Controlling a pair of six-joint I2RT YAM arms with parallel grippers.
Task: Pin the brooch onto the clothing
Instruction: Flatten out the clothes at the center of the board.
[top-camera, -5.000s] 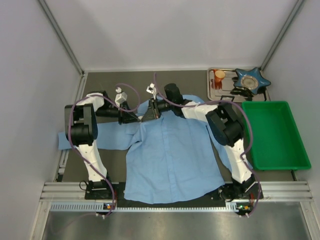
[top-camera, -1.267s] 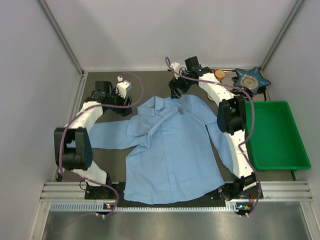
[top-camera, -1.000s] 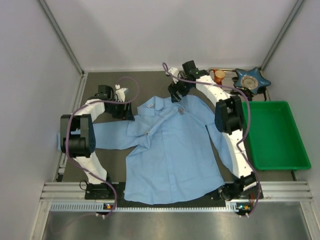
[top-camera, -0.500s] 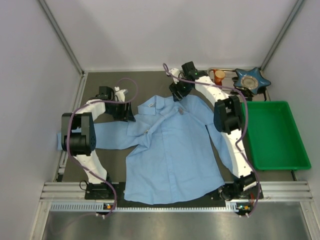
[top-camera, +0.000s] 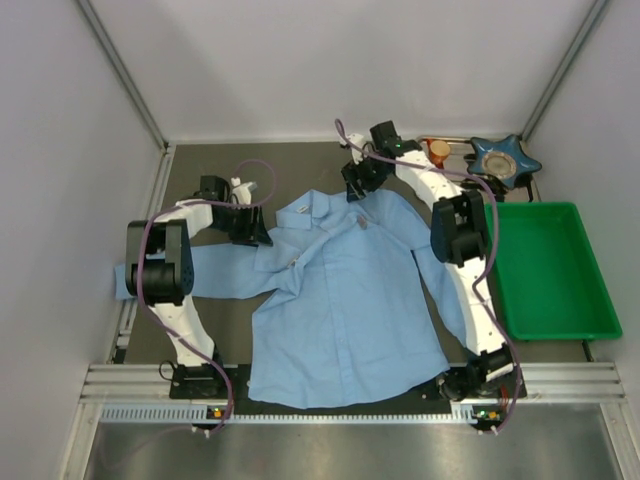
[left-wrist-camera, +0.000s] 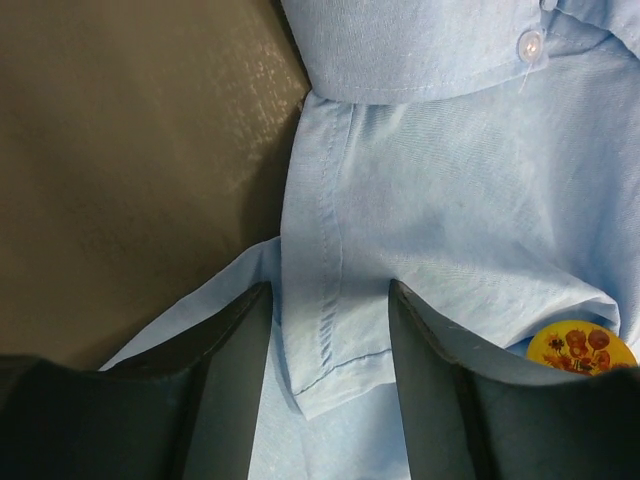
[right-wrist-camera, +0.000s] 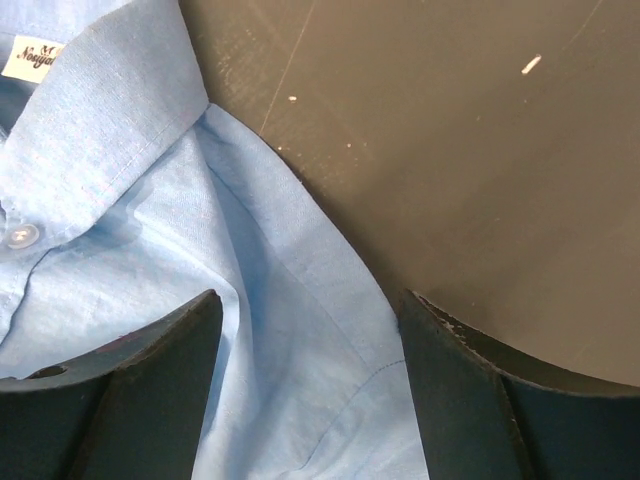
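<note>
The clothing (top-camera: 340, 300), a light blue button-up shirt, lies on the dark table with its upper front bunched and folded. My left gripper (top-camera: 255, 228) is low at its left shoulder. It stands open (left-wrist-camera: 328, 300), and a stitched fabric edge lies loose between its fingers (left-wrist-camera: 235, 370). The brooch (left-wrist-camera: 580, 347), a round yellow disc with orange flowers, sits on the shirt just right of that gripper. My right gripper (top-camera: 355, 188) hangs open (right-wrist-camera: 310, 310) over the shirt's right shoulder, beside the collar (right-wrist-camera: 100, 110). It holds nothing.
A green bin (top-camera: 550, 270) stands at the right. Behind it, a metal tray (top-camera: 432, 180) carries an orange cup (top-camera: 437, 150) and a blue star-shaped dish (top-camera: 503, 158). Grey walls close in the back and both sides.
Five seconds ago both grippers met at the collar; now they sit apart at the two shoulders. Over the last second the left gripper edged towards the shirt and its jaws narrowed a little.
</note>
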